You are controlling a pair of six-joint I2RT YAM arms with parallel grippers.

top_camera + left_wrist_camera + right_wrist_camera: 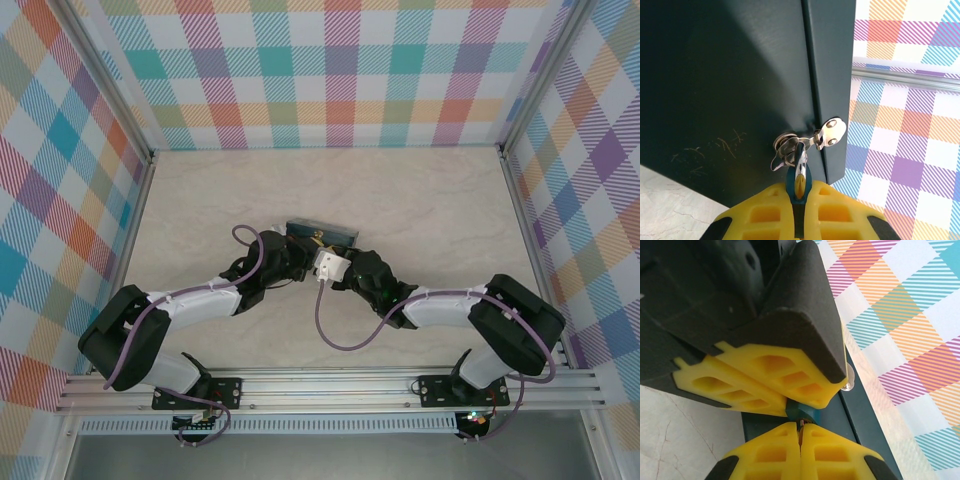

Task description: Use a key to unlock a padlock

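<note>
From above, your left gripper point(298, 252) and right gripper point(322, 250) meet at the dark box point(338, 232) in the middle of the bench. Your left wrist view has its fingers clamped on the padlock point(800, 172), which hangs beside the box's hasp point(831, 132). In your right wrist view, the fingers are pressed together on the key point(801, 426), right against the padlock.

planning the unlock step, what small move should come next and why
Probably a gentle wrist roll of the right gripper: its jaws are shut on a thin sliver, likely the key, that meets the teal-edged padlock, which the left gripper pinches by the hasp of the dark box.
</note>
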